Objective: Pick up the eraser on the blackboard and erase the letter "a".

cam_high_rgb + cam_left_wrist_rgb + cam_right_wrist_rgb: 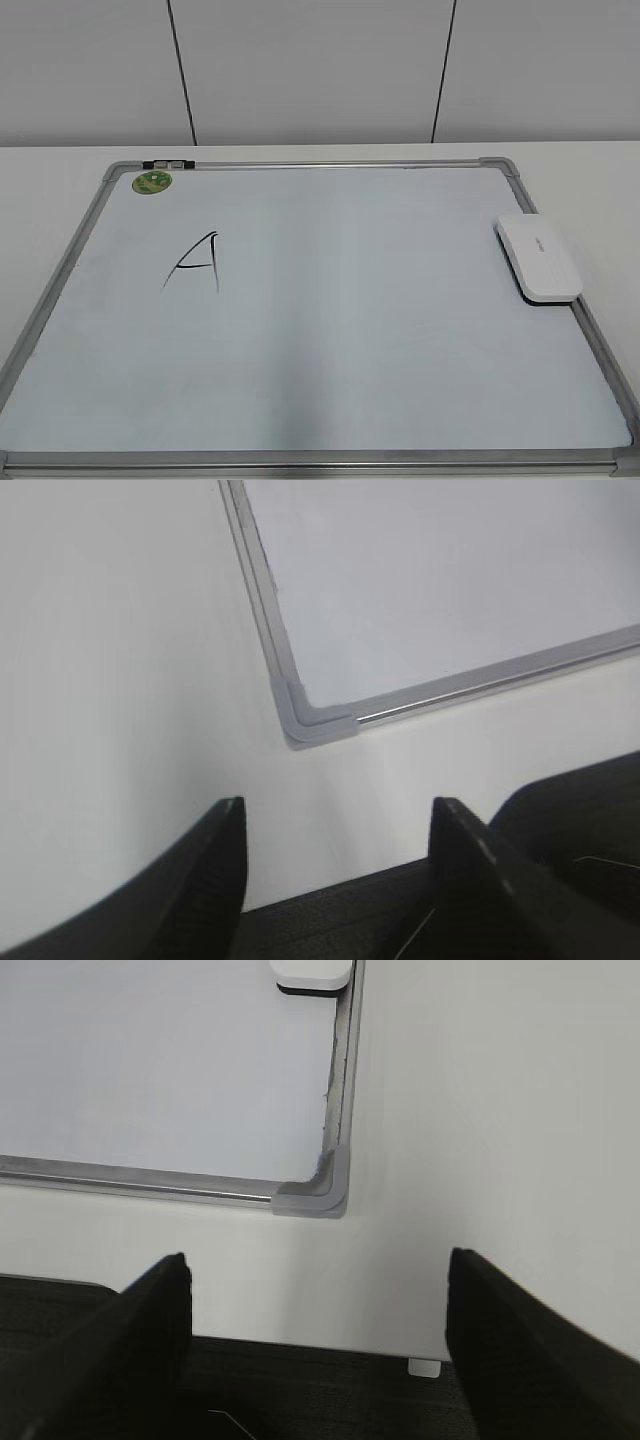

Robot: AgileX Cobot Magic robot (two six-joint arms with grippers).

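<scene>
White counter [60, 160] and grey wall panels frame your blackboard [330, 165]. Your eraser [538, 257] straddles the right frame, clear of the writing. Only a capital "A" [195, 263] shows; no small "a" is visible. Left tool [337, 825] and right tool [318, 1290] hang released near the front corners.

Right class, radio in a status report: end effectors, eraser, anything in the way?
Both end effectors, left and right, open, empty, off the board. Eraser untouched on blackboard's right edge. Only a capital "A" visible. Nothing blocking.
</scene>
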